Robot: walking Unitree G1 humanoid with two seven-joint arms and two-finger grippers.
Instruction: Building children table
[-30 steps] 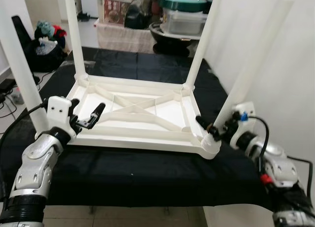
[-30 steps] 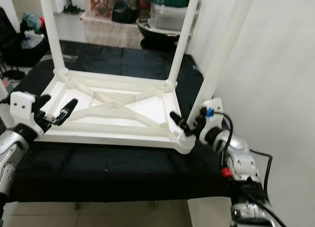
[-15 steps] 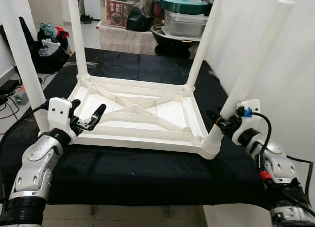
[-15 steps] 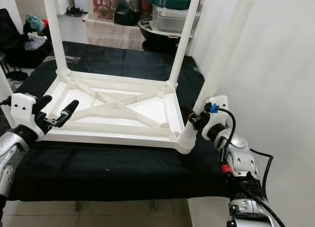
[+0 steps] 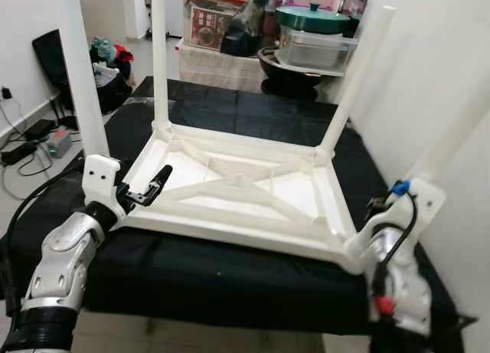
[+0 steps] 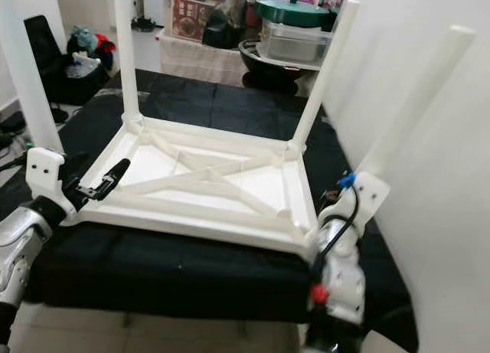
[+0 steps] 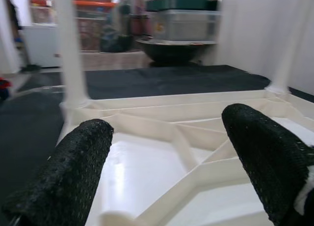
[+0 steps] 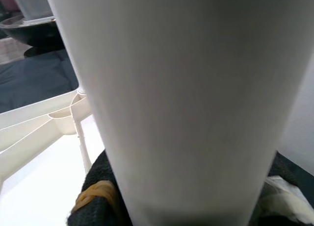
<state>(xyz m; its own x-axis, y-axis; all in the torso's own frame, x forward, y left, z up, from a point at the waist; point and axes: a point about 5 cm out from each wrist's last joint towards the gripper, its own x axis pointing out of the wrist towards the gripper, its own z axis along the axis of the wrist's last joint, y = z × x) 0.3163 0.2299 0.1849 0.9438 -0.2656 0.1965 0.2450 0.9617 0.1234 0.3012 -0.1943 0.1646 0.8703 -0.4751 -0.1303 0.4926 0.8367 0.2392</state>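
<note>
- Currently, my right gripper (image 6: 328, 209) is clamped on the white plastic tube leg (image 6: 413, 100) leaning toward 2 o'clock; forcing it could crack its corner socket.
- My left gripper (image 5: 144, 194), fingers spread, hovers at 9 o'clock over the upturned white plastic tabletop (image 5: 253, 188) on the black cloth; unsteadied, it may slide.

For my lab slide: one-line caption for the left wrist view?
Open left hand poised over the upturned white table, legs pointing up.

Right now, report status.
Left gripper open over upturned table. Right gripper shut on near-right leg, which tilts outward. Nothing in the way.
</note>
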